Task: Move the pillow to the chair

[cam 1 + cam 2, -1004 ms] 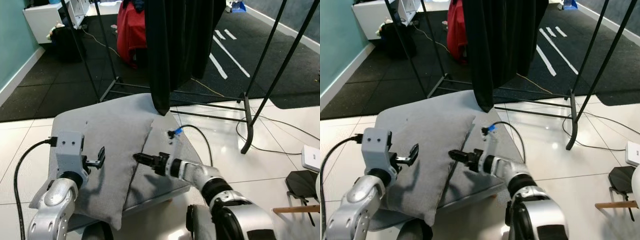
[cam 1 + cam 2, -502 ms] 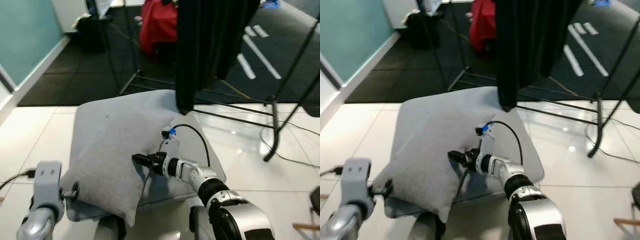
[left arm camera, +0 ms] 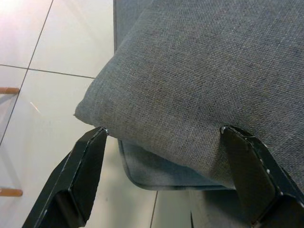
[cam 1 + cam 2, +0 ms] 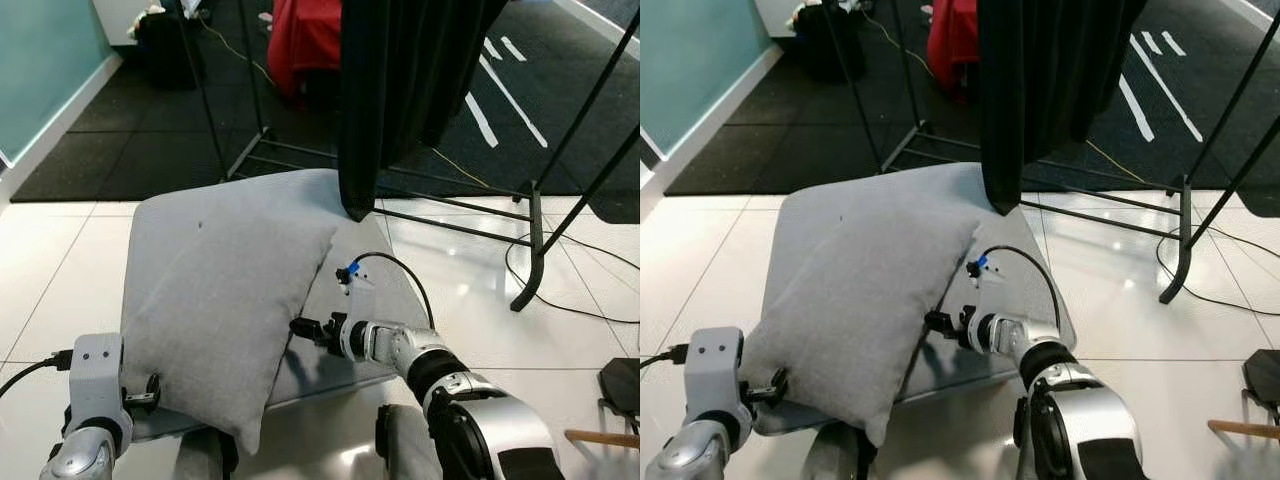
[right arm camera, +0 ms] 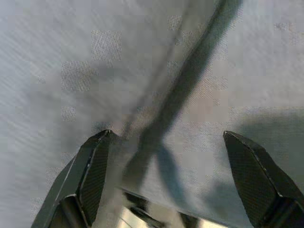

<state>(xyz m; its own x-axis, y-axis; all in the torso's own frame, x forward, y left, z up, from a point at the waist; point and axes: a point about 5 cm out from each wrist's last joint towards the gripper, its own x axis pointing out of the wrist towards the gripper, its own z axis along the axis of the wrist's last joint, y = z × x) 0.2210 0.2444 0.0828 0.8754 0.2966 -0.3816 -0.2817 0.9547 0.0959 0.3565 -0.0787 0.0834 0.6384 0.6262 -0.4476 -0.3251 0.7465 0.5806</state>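
A grey pillow [image 4: 220,290] lies on the left part of the grey chair seat [image 4: 270,195], with its near corner hanging over the seat's front edge. My right gripper [image 4: 300,326] is open at the pillow's right edge, low over the seat. In the right wrist view the pillow [image 5: 61,71] and the seat [image 5: 266,71] meet at a dark seam between the fingers [image 5: 95,161]. My left gripper [image 4: 150,390] is open at the pillow's near-left corner. The left wrist view has that corner [image 3: 190,71] just beyond the fingertips, above the seat rim [image 3: 156,175].
A black garment [image 4: 400,90] hangs from a clothes rack right behind the chair, and the rack's black legs [image 4: 530,250] stand on the white tiles to the right. A red bag [image 4: 305,40] sits on the dark mat farther back. A black object [image 4: 622,380] lies at the far right.
The camera has shifted. My left arm dropped from over the pillow's left side down to its near-left corner. The right gripper stays at the pillow's right edge.
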